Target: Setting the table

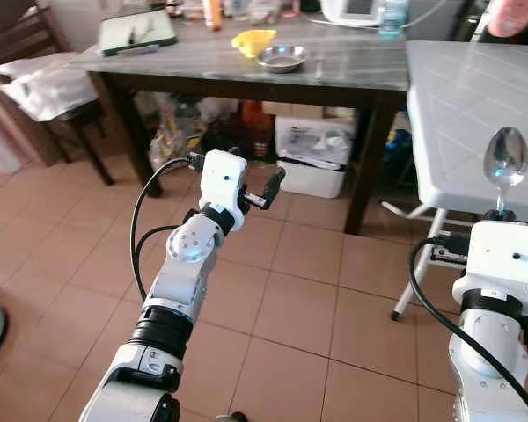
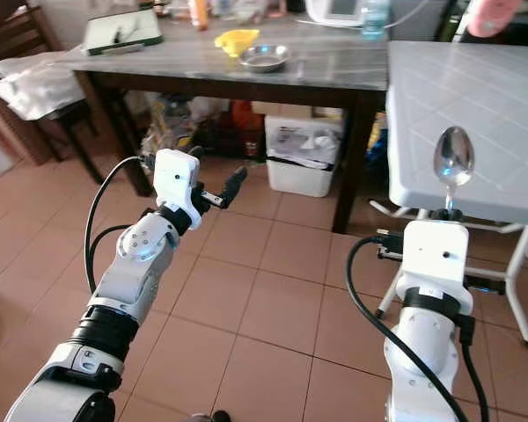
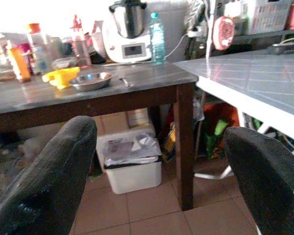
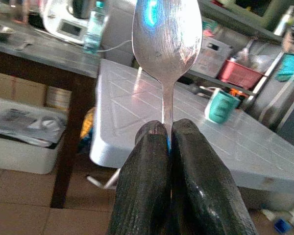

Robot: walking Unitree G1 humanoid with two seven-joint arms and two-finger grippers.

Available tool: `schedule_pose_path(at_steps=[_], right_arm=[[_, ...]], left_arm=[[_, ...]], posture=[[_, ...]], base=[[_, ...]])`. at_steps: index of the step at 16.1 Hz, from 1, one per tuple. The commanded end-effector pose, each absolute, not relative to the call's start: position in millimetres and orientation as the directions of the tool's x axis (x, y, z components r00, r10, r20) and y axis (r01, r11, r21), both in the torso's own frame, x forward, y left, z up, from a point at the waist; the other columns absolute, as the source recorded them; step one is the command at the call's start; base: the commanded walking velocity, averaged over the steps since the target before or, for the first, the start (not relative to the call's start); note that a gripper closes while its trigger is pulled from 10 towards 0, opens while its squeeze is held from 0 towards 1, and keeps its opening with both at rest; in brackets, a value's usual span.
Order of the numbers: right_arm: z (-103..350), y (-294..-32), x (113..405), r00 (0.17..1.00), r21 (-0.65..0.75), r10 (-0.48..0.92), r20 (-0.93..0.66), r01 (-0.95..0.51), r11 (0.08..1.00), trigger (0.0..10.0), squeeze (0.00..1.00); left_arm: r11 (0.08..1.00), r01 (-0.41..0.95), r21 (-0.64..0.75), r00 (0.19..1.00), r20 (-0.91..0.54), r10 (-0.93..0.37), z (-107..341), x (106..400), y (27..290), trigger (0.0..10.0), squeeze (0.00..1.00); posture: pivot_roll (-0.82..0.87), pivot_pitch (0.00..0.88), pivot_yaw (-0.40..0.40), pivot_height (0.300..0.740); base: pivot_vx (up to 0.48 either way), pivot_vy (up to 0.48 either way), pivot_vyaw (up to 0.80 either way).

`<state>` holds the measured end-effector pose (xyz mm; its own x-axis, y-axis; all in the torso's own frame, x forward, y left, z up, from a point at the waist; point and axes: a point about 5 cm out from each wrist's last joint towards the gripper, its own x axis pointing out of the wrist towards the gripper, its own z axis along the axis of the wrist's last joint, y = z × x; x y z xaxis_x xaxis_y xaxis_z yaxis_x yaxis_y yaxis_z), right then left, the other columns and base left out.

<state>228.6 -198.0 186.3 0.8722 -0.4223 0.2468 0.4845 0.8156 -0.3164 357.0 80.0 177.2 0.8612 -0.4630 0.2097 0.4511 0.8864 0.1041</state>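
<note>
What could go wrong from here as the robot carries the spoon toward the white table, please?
1. The right end effector pinches the shiny metal spoon only by its thin handle, so it might pivot or slip out.
2. The white tiled folding table is close ahead; the upright spoon could knock against its edge.

No words, brand names or numbers can be read anywhere. Ahead of the left claw point(image 3: 157, 181), the white appliance point(image 3: 130, 46) at the back of the dark table point(image 3: 137, 85) has a small dark display panel, perhaps with figures on it, but it is too blurred to tell. The bottle point(image 3: 157, 32) beside it carries a label, and that too is unreadable.
</note>
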Motion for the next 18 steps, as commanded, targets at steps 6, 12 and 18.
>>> schedule_pose_path(at_steps=[6, 12, 18], right_arm=[[190.0, -196.8, 226.8, 0.871, -0.301, -0.414, 0.265, 0.482, 0.823, 10.0, 0.0], [190.1, -195.8, 227.3, 0.876, -0.3, -0.405, 0.263, 0.473, 0.828, 10.0, 0.0], [191.3, -193.7, 227.9, 0.881, -0.303, -0.389, 0.268, 0.461, 0.834, 10.0, 0.0]], left_arm=[[0.882, 0.463, 0.089, 0.856, 0.211, -0.471, 178.0, 357.8, 81.2, 10.0, 0.0], [0.878, 0.47, 0.088, 0.854, 0.208, -0.478, 177.3, 357.6, 80.3, 10.0, 0.0], [0.878, 0.471, 0.091, 0.853, 0.206, -0.479, 177.2, 357.8, 79.6, 10.0, 0.0]], posture=[[-0.08, 0.085, 0.081, 0.74], [-0.08, 0.085, 0.081, 0.74], [-0.08, 0.081, 0.081, 0.74]], base=[[0.097, 0.0, 0.4], [0.299, 0.0, 0.0], [0.389, 0.0, 0.0]])
